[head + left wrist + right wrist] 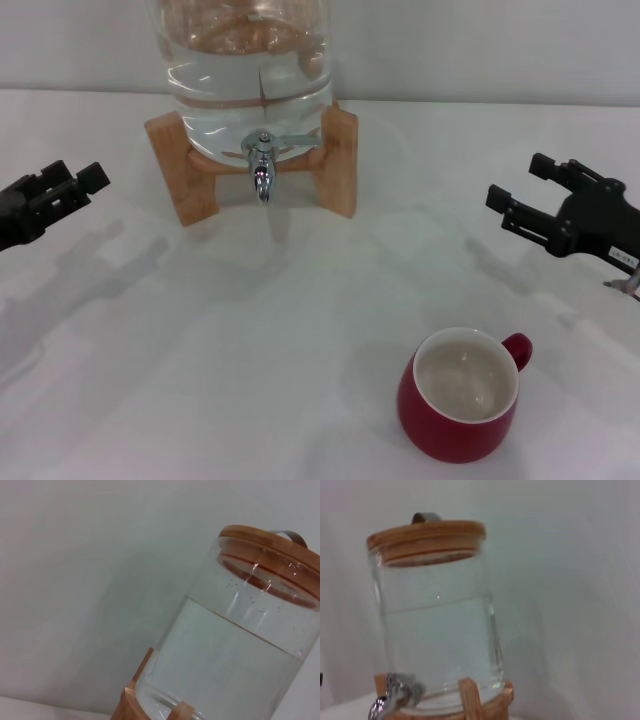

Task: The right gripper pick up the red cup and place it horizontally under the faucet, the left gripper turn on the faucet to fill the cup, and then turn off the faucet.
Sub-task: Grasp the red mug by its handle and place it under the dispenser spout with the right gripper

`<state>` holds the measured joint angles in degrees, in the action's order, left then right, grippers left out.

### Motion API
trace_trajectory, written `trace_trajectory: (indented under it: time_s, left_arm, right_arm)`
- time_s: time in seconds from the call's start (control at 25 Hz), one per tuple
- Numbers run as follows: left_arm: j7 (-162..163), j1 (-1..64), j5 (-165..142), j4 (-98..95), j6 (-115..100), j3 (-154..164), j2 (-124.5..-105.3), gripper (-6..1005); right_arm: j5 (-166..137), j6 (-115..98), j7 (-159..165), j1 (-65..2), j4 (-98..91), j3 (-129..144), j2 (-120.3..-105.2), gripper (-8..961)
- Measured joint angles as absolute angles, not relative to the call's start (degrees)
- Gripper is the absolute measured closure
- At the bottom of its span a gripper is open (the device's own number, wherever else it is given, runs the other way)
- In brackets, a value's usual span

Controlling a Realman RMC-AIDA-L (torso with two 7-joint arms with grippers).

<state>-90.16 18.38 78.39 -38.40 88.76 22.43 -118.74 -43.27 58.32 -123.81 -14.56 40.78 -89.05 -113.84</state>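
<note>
1. You are looking down at a white desk (200, 380) from the head camera. At 12 o'clock stands a glass water jar (250, 60), partly filled with clear water, on a wooden stand (340, 160).
2. The faucet (262, 170), a small chrome spigot, pokes out of the jar's lower front between the stand's two legs. Its spout points down at bare desk, and its thin lever lies off toward 3 o'clock.
3. The red cup (462, 395) sits upright on the desk at about 5 o'clock, well apart from the faucet. Its white inside faces up and its small loop handle points toward 2 o'clock.
4. Your left hand (60, 190) hovers at 9 o'clock, well apart from the jar. Its two black fingers are parted and hold nothing.
5. Your right hand (530, 195) hovers at 3 o'clock, beyond the cup and not touching it. Its fingers are spread apart and hold nothing.
6. The left wrist camera shows the jar (235, 645) tilted in view, with its wooden lid (270, 542) on top.
7. The right wrist camera shows the jar (437, 630) with its lid (427, 537) and the faucet (395, 695) low at its base.
</note>
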Motion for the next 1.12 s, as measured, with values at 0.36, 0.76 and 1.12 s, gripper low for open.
trace_trajectory:
  time_s: [0.36, 0.76, 1.12]
  left_arm:
    - [-90.1, 18.8, 78.4, -38.4, 88.8, 22.6, -118.63, 105]
    - [-90.0, 19.1, 78.5, -38.4, 88.7, 22.5, -118.66, 105]
    - [-89.9, 19.6, 78.5, -38.4, 88.7, 22.7, -118.62, 105]
  right_arm:
    - [-44.2, 60.1, -126.3, -12.3, 40.4, -89.5, -110.4, 174]
    - [-44.3, 68.2, -127.7, -11.3, 32.7, -95.1, -109.66, 175]
    - [-44.3, 70.3, -129.0, -8.7, 30.0, -95.0, -109.4, 176]
